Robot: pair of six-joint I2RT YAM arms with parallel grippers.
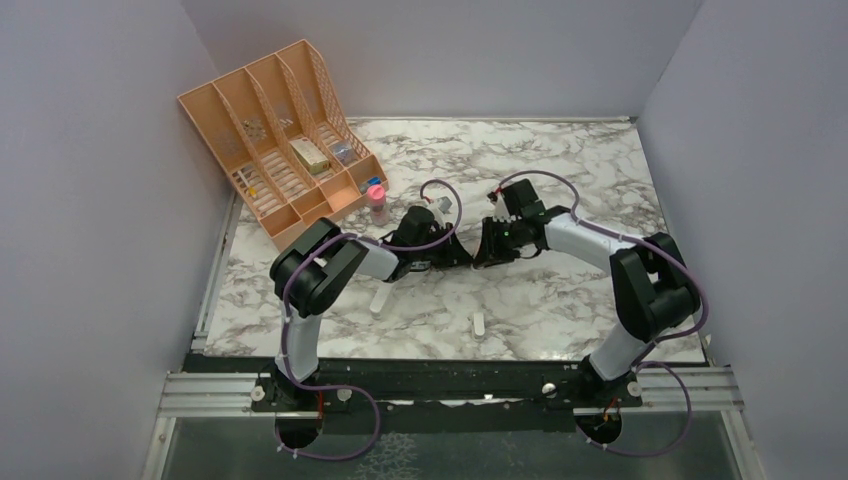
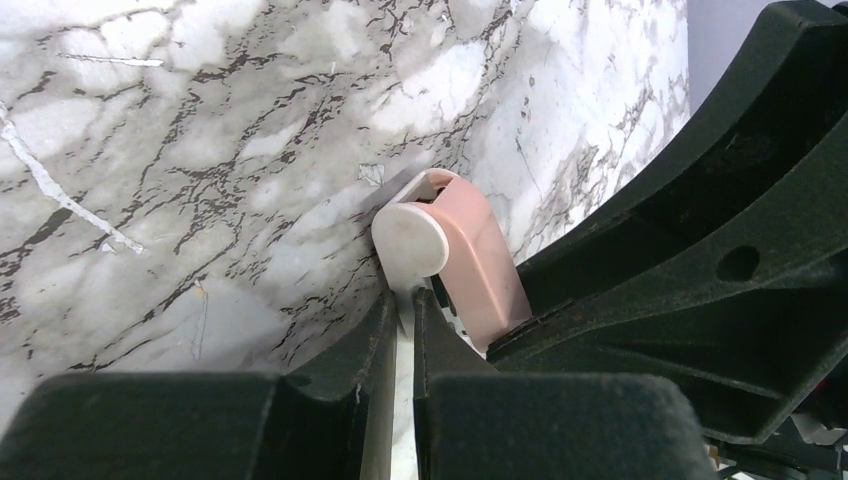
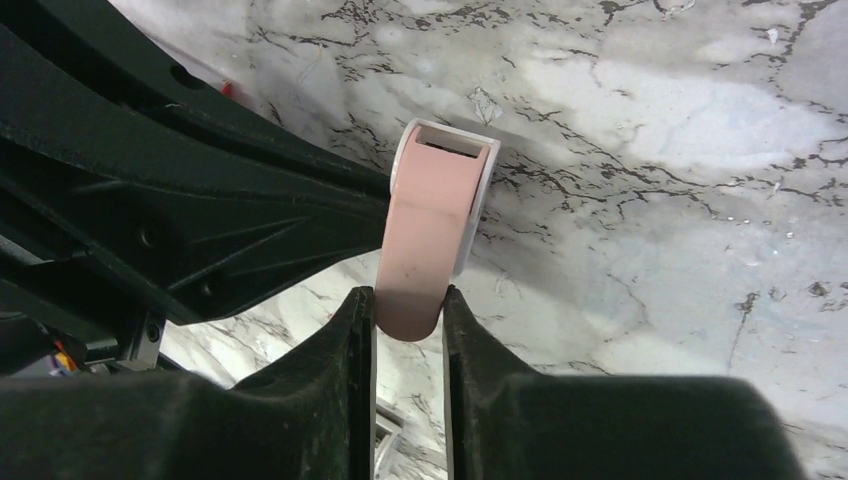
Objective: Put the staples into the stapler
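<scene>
The left pincer point(image 2: 405, 300) is clenched on a thin white part at the bottom of the stapler point(image 2: 468, 262). Its fingers point(image 2: 372, 335) are nearly together, with only that white sliver between them. The right pincer point(image 3: 408, 300) grasps the rounded end of the stapler's pink top, one finger point(image 3: 355, 330) pressed to each side. The stapler is held between the two pincers, over the middle of the marble table point(image 1: 560, 160), with its open white mouth turned away from both cameras.

From above, both forearms lie low and meet tip to tip, the left elbow folded near the left edge and the right elbow near the right edge. Far of them the table is bare up to the back wall. An orange desk organizer point(image 1: 280, 140) fills the far left corner, with a pink-capped bottle point(image 1: 377, 200) just beside its near right corner. Two small pale pieces point(image 1: 378, 300) point(image 1: 479, 323) lie on the near side. Whether they are the staples I cannot tell.
</scene>
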